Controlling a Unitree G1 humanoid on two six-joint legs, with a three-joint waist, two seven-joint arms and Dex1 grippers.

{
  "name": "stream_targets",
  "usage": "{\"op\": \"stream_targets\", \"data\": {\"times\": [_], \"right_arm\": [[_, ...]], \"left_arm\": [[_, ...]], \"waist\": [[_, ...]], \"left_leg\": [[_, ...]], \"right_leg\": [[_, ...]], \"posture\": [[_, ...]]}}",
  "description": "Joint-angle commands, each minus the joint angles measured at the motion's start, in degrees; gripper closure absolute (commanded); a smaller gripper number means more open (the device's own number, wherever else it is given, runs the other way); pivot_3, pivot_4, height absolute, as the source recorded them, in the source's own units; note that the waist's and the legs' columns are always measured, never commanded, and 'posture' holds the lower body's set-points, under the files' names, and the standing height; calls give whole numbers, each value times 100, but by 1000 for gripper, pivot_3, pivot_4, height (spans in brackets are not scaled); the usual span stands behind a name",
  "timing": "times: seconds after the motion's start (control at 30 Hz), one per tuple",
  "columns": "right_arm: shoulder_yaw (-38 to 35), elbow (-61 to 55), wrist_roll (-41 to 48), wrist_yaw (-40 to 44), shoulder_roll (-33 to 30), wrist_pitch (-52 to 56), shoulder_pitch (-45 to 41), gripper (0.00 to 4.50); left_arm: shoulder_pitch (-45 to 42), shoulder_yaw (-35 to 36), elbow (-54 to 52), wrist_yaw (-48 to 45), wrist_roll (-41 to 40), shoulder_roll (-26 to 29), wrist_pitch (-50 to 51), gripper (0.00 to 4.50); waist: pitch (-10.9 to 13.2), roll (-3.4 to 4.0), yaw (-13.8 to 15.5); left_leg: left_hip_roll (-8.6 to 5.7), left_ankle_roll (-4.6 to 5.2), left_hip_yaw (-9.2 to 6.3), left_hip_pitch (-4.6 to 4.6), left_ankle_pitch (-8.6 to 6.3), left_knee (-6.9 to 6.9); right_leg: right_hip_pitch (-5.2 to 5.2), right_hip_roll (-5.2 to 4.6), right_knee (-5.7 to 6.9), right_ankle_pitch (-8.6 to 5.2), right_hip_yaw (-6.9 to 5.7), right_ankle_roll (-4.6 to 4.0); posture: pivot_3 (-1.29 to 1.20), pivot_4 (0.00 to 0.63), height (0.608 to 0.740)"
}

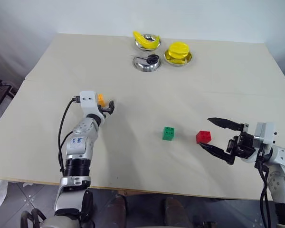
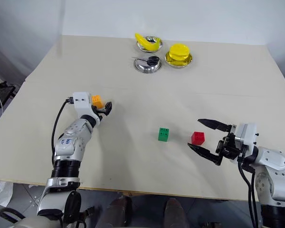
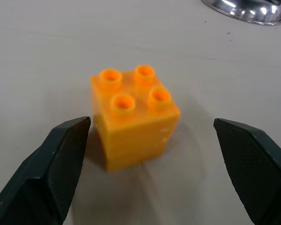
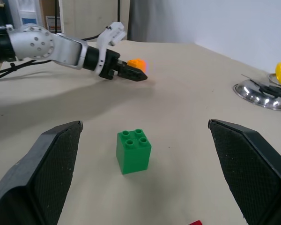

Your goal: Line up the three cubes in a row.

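The orange cube (image 3: 131, 117) stands studs up on the left of the table, between the fingers of my left gripper (image 3: 152, 125), which is open and level with a gap on each side. The green cube (image 1: 168, 133) sits near the table's middle. Just right of it is the red cube (image 1: 204, 137), near my open right gripper (image 1: 204, 132), whose fingertips hover higher than it without touching. In the right wrist view the green cube (image 4: 133, 151) stands ahead, and a sliver of the red cube (image 4: 195, 222) shows at the frame edge.
Three steel bowls stand at the far side of the beige table (image 1: 133, 175): one (image 1: 147, 42) with a yellow item, one (image 1: 178, 55) with a yellow round item, one (image 1: 146, 63) upside down with a small black thing on top. A wide stretch of tabletop separates the orange and green cubes.
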Motion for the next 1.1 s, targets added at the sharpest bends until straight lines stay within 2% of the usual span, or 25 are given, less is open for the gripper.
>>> {"op": "stream_targets", "data": {"times": [0.03, 0.13, 0.4, 0.53, 0.57, 0.6, 0.63, 0.73, 0.77, 0.87, 0.97, 1.1], "right_arm": [[-54, -241, 110, -78, 72, -62, 109, 0], [-46, -286, 97, -105, 103, -74, 167, 0], [-83, -274, 71, -158, 144, -158, 261, 0], [-154, -286, 54, -162, 119, -221, 404, 0], [-209, -299, 80, -167, 89, -224, 451, 0], [-306, -309, 115, -151, 29, -226, 527, 0], [-443, -315, 166, -109, -58, -206, 629, 0], [-719, -341, 267, -11, -258, -128, 848, 0], [-807, -371, 316, 9, -326, -80, 929, 0], [-1115, -486, 478, 154, -545, 73, 1273, 0], [-1365, -696, 613, 216, -682, 272, 1641, 0], [-1522, -959, 705, 151, -725, 458, 1889, 0]], "left_arm": [[-179, -90, 228, 86, 251, -8, -397, 25], [-188, -127, 289, 81, 311, -25, -445, 594], [-25, -91, 146, -69, 392, 95, -502, 2973], [96, -98, 175, -1114, 149, 535, -777, 2972], [99, -98, 181, -1758, -101, 654, -898, 2972], [132, -145, 118, -2797, -478, 842, -1026, 2972], [166, -339, 168, -3956, -603, 1170, -1548, 2972], [123, -679, 511, -6429, -857, 1750, -2815, 2972], [44, -746, 661, -7104, -1000, 1859, -2951, 2972], [-564, -1150, 1688, -8105, -625, 2061, -3338, 2972], [-1074, -1576, 2619, -8831, -180, 1994, -4027, 2972], [-1668, -1809, 3850, -8891, 322, 1746, -4994, 2972]], "waist": [[0, 0, -7], [0, 0, -23], [0, 0, -6], [0, 0, -23], [0, 0, -26], [0, 1, -22], [0, 1, -21], [-1, 4, -18], [-4, 9, -16], [-5, 11, 22], [-3, 8, 0], [2, -1, -38]], "left_leg": [[0, 0, 0, 0, 0, -1], [1, 0, 1, 0, 0, -3], [1, -1, 1, 1, 1, -2], [1, -1, 2, 1, 1, -5], [2, -1, 1, 1, 1, -7], [2, -2, 2, 0, 1, -8], [2, -3, 2, 0, 2, -7], [1, -9, 6, -2, 5, -12], [1, -9, 8, -1, 5, -14], [1, -5, 6, 3, 3, -15], [1, 10, 6, 1, -5, -11], [1, 15, 6, -4, -8, -10]], "right_leg": [[0, 0, 0, 0, 0, 0], [-2, 0, 0, 0, 1, 0], [-1, 0, 1, 0, 0, 0], [-2, 1, 1, 0, 1, 0], [-3, 2, 1, 0, 0, 0], [-5, 2, 1, 0, 0, 0], [-4, 1, 0, 0, 0, 0], [-3, 1, -7, -1, 0, -1], [1, 1, -16, -1, 0, -2], [15, 1, -30, 0, -4, -1], [17, 3, -32, 1, -3, 2], [11, 3, -36, 2, -2, 4]], "posture": [[0, 150, 740], [0, 150, 740], [0, 150, 740], [0, 150, 740], [0, 150, 740], [0, 150, 740], [0, 150, 740], [0, 150, 740], [0, 150, 740], [0, 150, 740], [0, 150, 740], [0, 150, 740]]}}
